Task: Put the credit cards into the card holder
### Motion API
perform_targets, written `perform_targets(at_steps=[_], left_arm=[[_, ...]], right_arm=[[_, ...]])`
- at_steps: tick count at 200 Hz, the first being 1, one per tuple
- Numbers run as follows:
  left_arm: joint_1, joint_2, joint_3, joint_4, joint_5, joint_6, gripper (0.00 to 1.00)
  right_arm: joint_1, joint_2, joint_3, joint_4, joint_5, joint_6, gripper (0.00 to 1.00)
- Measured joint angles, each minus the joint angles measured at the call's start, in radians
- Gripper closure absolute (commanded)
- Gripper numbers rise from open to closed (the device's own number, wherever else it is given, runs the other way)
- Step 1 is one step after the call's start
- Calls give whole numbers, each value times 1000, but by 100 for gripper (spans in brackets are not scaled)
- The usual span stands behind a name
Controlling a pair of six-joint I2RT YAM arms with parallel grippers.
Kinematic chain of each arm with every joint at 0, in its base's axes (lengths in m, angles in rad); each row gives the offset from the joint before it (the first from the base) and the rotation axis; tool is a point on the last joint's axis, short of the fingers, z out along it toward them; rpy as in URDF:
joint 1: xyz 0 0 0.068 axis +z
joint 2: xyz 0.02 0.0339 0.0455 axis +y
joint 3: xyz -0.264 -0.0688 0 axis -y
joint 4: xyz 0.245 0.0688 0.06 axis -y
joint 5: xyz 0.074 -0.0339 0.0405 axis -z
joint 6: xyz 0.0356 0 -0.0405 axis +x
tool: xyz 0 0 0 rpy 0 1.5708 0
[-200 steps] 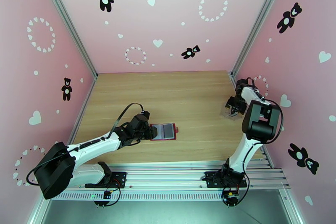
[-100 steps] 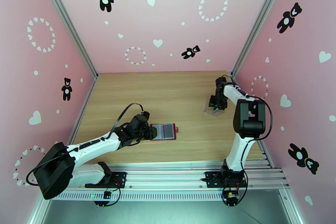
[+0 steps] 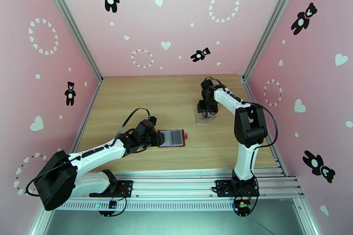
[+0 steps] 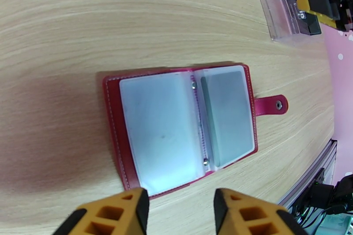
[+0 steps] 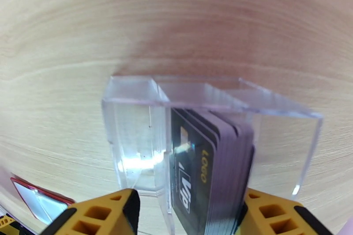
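Seen from above, the card holder (image 3: 172, 138) lies open on the wooden surface (image 3: 176, 95), near its front middle, and the left arm ends at the holder's left edge. The right arm reaches to a clear box (image 3: 204, 115), further back and to the right, well apart from the holder.

The left wrist view gives what that height hides. The holder has two see-through sleeves, one a darker grey than the other, and its snap tab (image 4: 271, 106) sticks out unfastened. The left fingers (image 4: 128, 211) are released, with bare wood in the gap between them. Their tips sit just beside the holder's near edge and grasp nothing.

The right wrist view shows the credit cards (image 5: 207, 174) standing on edge as a dark stack in the box's wider compartment. The front card reads "VIP". The right fingers (image 5: 101, 214) stand wide, straddling the stack and the box's dividing wall. One finger touches the stack's outer edge, but I cannot tell whether they are squeezing
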Motion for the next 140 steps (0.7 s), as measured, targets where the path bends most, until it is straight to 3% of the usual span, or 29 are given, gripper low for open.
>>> perform_targets(at_steps=[73, 140], left_arm=[[0, 0, 0, -3, 0, 0, 55], [0, 0, 0, -3, 0, 0, 55]], right_arm=[[-1, 9, 68, -74, 132, -33, 40], [0, 72, 72, -90, 152, -55, 41]])
